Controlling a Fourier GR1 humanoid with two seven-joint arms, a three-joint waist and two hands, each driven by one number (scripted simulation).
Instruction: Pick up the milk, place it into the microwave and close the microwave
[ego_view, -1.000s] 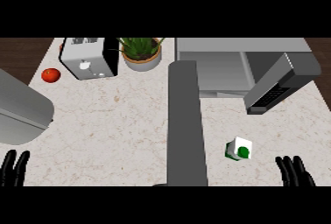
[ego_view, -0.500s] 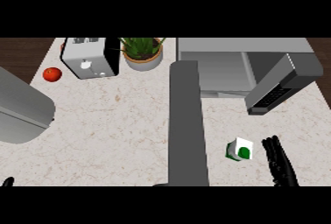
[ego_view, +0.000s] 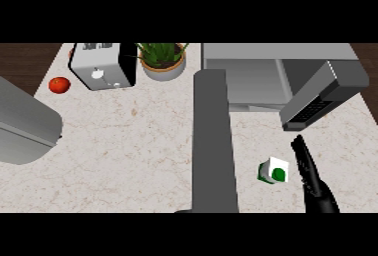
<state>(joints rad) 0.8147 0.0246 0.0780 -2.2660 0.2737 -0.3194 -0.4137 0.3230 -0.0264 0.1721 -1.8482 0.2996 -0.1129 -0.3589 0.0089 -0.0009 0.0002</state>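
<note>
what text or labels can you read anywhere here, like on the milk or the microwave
No readable text anywhere in the head view.
Milk carton: only a green round mark on its white face, no letters to make out.
Microwave: the control panel on its open door shows tiny light specks, too small to read.
Toaster: a white knob, no label visible.

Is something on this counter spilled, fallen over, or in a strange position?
Nothing stands out. The milk carton stands on the counter with no spill, the microwave has its door open, and the toaster, plant and apple look normal.
</note>
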